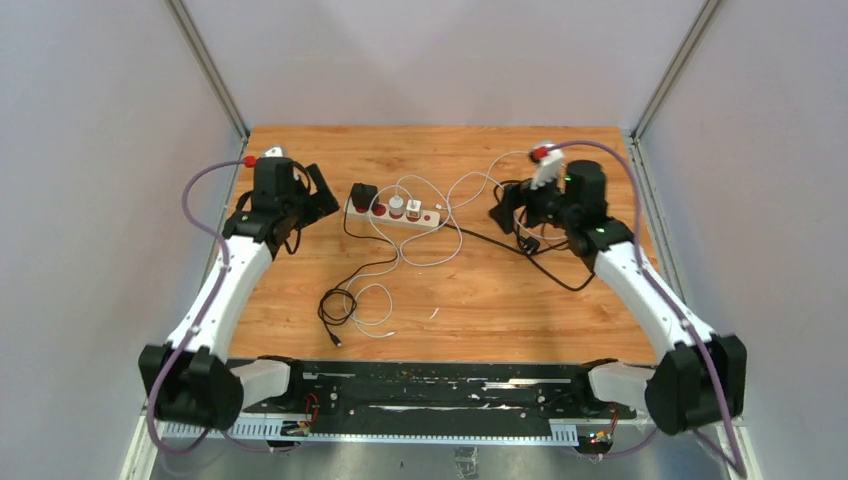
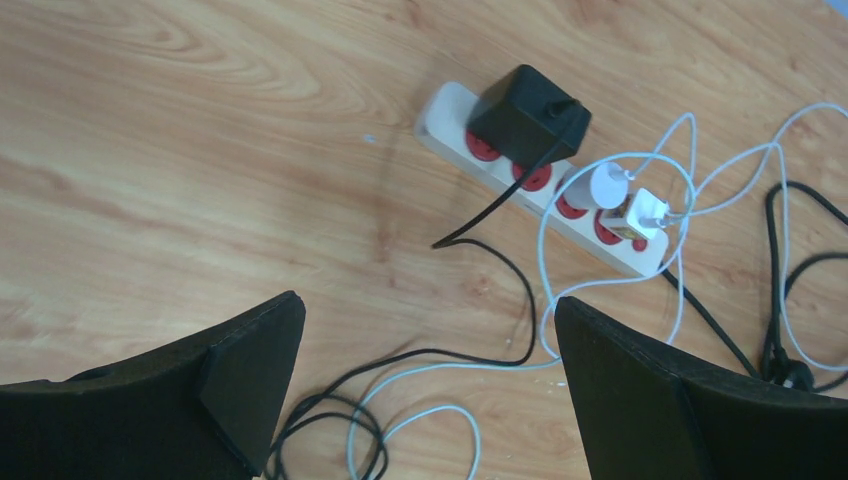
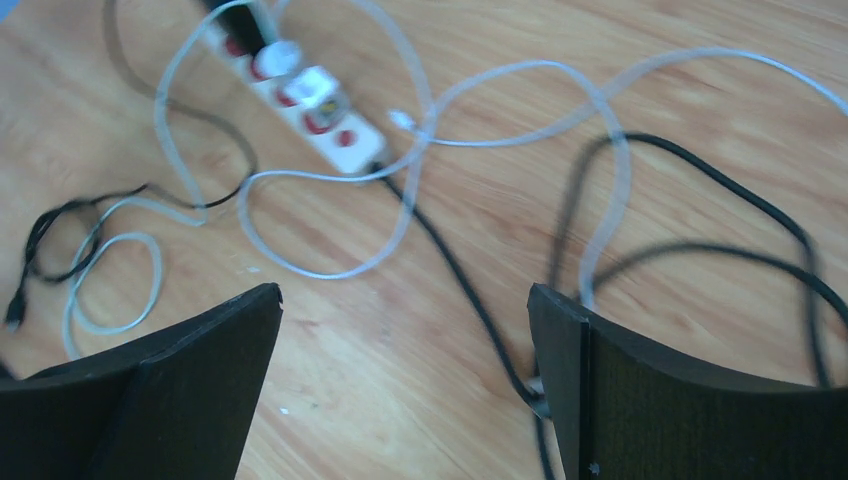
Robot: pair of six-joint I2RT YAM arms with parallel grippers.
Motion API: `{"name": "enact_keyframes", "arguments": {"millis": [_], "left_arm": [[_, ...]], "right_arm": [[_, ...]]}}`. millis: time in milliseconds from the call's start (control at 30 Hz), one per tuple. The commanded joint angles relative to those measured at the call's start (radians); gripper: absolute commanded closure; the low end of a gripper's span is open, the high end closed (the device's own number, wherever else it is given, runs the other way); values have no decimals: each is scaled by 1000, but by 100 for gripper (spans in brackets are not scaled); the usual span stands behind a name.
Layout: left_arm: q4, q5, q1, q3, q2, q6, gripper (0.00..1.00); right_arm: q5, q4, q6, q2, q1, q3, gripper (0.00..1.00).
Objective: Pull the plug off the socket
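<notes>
Left gripper [image 2: 425, 305]: jaws wide, empty, near the socket's end.
Socket [image 2: 440, 105]: lies on the tabletop [image 1: 500, 300] between both arms.
Black plug [image 2: 525, 115]: seated at the socket's left end; best gripped by its sides and pulled straight up.
Right gripper [image 3: 405, 295]: jaws wide, empty; could pin the socket down.

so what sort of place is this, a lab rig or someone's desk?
Likely a lab robot cell: wooden tabletop boxed in by plain pale panels on metal posts, left arm and right arm bolted at its near edge, power strip laid out on it.
</notes>
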Motion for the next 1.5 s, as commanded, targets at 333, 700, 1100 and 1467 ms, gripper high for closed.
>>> {"name": "enact_keyframes", "arguments": {"millis": [333,700,1100,1467], "left_arm": [[150,287,-2,358,584,121,0],[111,309,-2,490,787,159,0],[145,383,-2,449,837,170,10],[161,389,-2,404,842,183,19]], "right_arm": [[-211,-63,-366,720,387,544,8],[-168,-133,-446,978,392,786,7],[-170,-146,-485,1113,394,900,13],[-163,-153,-516,1168,404,931,27]]}}
